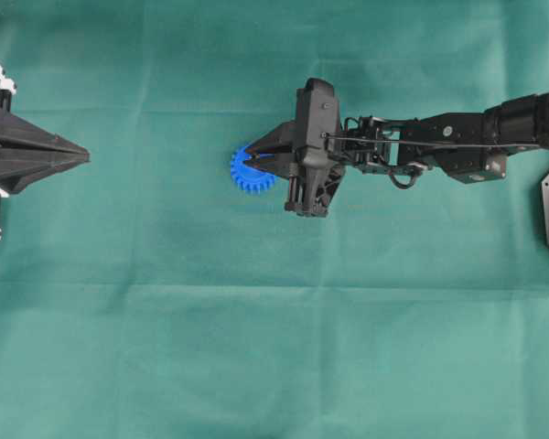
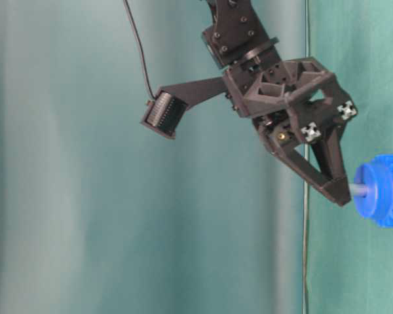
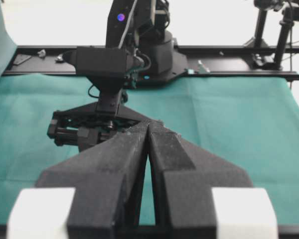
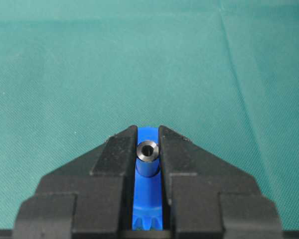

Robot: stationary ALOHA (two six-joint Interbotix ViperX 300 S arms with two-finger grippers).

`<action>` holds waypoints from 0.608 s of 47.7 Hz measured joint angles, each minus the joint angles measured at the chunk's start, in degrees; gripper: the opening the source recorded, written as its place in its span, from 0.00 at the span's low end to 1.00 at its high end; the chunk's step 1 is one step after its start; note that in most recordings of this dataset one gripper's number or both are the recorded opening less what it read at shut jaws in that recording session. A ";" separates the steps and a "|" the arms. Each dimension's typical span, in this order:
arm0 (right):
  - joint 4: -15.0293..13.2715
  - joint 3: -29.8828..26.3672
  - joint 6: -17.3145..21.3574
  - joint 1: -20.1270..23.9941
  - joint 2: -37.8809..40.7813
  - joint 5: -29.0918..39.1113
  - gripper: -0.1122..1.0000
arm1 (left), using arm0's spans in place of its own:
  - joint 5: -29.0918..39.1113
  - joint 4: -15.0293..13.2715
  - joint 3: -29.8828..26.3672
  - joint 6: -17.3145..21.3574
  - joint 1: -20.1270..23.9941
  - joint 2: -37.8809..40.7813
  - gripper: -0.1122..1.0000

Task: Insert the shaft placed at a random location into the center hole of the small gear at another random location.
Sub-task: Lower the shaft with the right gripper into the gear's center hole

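Right wrist view, right tool (image 4: 148, 149) clamped on shaft (image 4: 148, 158) above gear (image 4: 147, 199), gear near worktop (image 1: 165, 347) middle toward the far edge, left tool (image 3: 148, 144) closed, empty, at left edge.

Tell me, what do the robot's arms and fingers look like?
Both arms are black. The right arm is a chain of blocky links with thin black cables along it. Each gripper ends in two matte black wedge fingers that taper to a point: left gripper, right gripper. White blocks sit at the base of the left fingers.
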 measured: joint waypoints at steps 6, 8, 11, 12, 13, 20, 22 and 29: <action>0.09 -0.09 0.00 0.00 0.70 -0.53 0.22 | 0.00 0.00 -0.09 0.09 0.00 0.00 0.10; 0.09 -0.09 0.00 0.00 0.97 -0.62 0.22 | 0.00 -0.09 0.00 0.09 0.00 0.00 0.10; 0.18 -0.09 0.00 0.00 1.14 -0.70 0.22 | 0.00 0.00 0.00 0.09 0.00 0.00 0.10; 0.18 -0.18 0.00 0.00 1.23 -0.70 0.22 | 0.00 0.00 0.00 0.18 0.00 0.00 0.10; 0.18 -0.18 0.00 0.00 1.32 -0.70 0.22 | 0.00 0.00 -0.09 0.18 0.00 0.00 0.10; 0.18 -0.35 0.00 0.00 1.93 -0.70 0.22 | 0.00 0.00 -0.09 0.18 -0.09 0.00 0.10; 0.18 -0.35 0.00 0.00 2.02 -0.70 0.22 | 0.00 0.00 0.00 0.18 -0.09 0.00 0.10; 0.18 -0.44 0.00 0.00 2.11 -0.70 0.22 | 0.00 -0.09 0.00 0.18 0.00 0.00 0.10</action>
